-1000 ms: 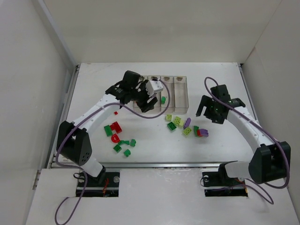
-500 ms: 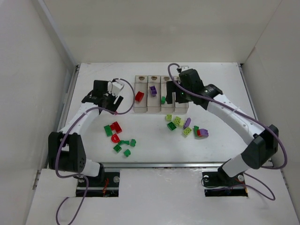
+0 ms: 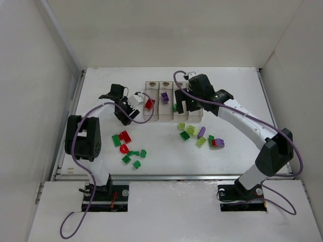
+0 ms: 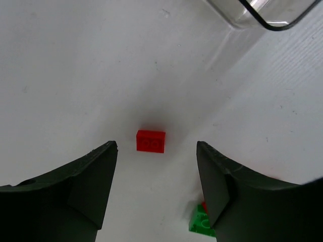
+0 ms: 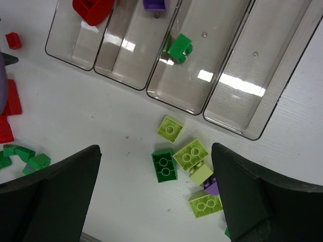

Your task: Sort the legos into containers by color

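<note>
The four joined clear containers (image 3: 196, 116) stand at mid-table. The first holds a red lego (image 3: 150, 103), the second a purple one (image 3: 164, 97), the third a dark green one (image 3: 175, 107). The fourth (image 5: 262, 65) shows bare. My left gripper (image 3: 125, 114) is open and empty just left of the bins, above a small red lego (image 4: 151, 140) that lies between its fingers (image 4: 91, 181). My right gripper (image 3: 184, 107) is open and empty over the bins' near end. Below it lie a dark green lego (image 5: 164, 165) and yellow-green ones (image 5: 191, 154).
Red legos (image 3: 123, 137) and dark green ones (image 3: 133, 156) lie loose at front left. A mixed cluster of yellow-green, purple and red legos (image 3: 204, 137) lies at front right. A bin corner (image 4: 267, 15) shows at the top of the left wrist view. White walls enclose the table.
The left arm left the bins, swung left, then came back over the small red lego. A red lego now shows in the first bin. The right arm moved from the right to the bins.
</note>
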You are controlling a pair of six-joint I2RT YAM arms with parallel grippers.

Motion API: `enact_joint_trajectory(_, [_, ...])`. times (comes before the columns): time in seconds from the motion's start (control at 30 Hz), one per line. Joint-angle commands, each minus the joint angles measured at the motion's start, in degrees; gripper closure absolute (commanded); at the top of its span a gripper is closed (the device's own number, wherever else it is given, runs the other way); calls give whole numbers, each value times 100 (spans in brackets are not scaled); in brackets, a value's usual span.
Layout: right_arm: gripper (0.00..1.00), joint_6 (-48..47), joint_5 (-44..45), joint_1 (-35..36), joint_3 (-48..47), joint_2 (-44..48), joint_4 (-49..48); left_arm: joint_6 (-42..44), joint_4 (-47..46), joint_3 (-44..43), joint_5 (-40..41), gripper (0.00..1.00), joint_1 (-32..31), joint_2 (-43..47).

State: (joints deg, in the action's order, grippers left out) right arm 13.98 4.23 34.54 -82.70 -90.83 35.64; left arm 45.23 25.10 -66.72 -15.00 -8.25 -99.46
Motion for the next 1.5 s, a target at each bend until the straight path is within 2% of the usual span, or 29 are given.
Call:
enact_joint_trajectory(0.0, [5, -167, -63, 8, -247, -58, -242, 232, 83, -254, 50, 40, -10, -275])
enact_joint_trajectory(0.23, [5, -220, -63, 8, -247, -58, -242, 284, 12, -376, 112, 42, 43, -565])
enact_joint_trajectory(0.27, [5, -220, -63, 8, -247, -110, -242, 284, 12, -429, 112, 43, 95, -618])
enact_joint_trajectory(0.3, [5, -220, -63, 8, -247, -111, -242, 337, 82, -499, 112, 49, 96, -671])
enact_joint_trajectory(0.33, [5, -220, -63, 8, -247, -111, -242, 337, 152, -500, 112, 50, 96, -671])
enact_joint_trajectory(0.37, [5, -220, -63, 8, -247, -111, -242, 407, 205, -500, 112, 57, 96, -749])
enact_joint_trajectory(0.47, [5, -220, -63, 8, -247, -111, -242, 486, 398, -553, 59, 72, 96, -864])
enact_joint_trajectory(0.5, [5, -220, 7, 8, -247, -111, -242, 486, 460, -553, 7, 86, 96, -865])
enact_joint_trajectory(0.57, [5, -220, 86, 8, -247, -111, -242, 539, 574, -553, -72, 100, 148, -865])
enact_joint_trajectory(0.6, [5, -220, 139, 8, -299, -111, -242, 539, 653, -605, -134, 100, 148, -865])
enact_joint_trajectory(0.73, [5, -220, 192, 8, -475, -111, -242, 373, 803, -886, -407, 100, 429, -865])
enact_joint_trajectory(0.83, [5, -220, 192, 8, -528, -163, -242, 31, 917, -1412, -740, 100, 430, -734])
enact_joint_trajectory(0.9, [5, -220, 192, 8, -581, -163, -242, -337, 848, -1920, -969, 100, 228, -680])
enact_joint_trajectory(1.03, [5, -167, 192, 8, -581, -163, -294, -524, 786, -2493, -1294, 100, -430, -601])
enact_joint_trajectory(1.17, [5, -62, 332, 8, -581, -111, -233, -499, 786, -2487, -1488, 98, -906, -653])
enact_joint_trajectory(1.2, [5, -62, 385, 8, -494, -24, -181, -498, 786, -2434, -1488, 92, -1037, -715])
enact_joint_trajectory(1.3, [5, -62, 438, 8, -371, 117, -110, -445, 628, -2381, -1277, 86, -1143, -864])
enact_joint_trajectory(1.43, [5, -62, 509, 8, -256, 258, -110, -340, 575, -2451, -1198, 61, -1144, -917])
enact_joint_trajectory(1.47, [5, -62, 561, 8, -256, 319, -110, -192, 575, -2521, -1250, 47, -1222, -917])
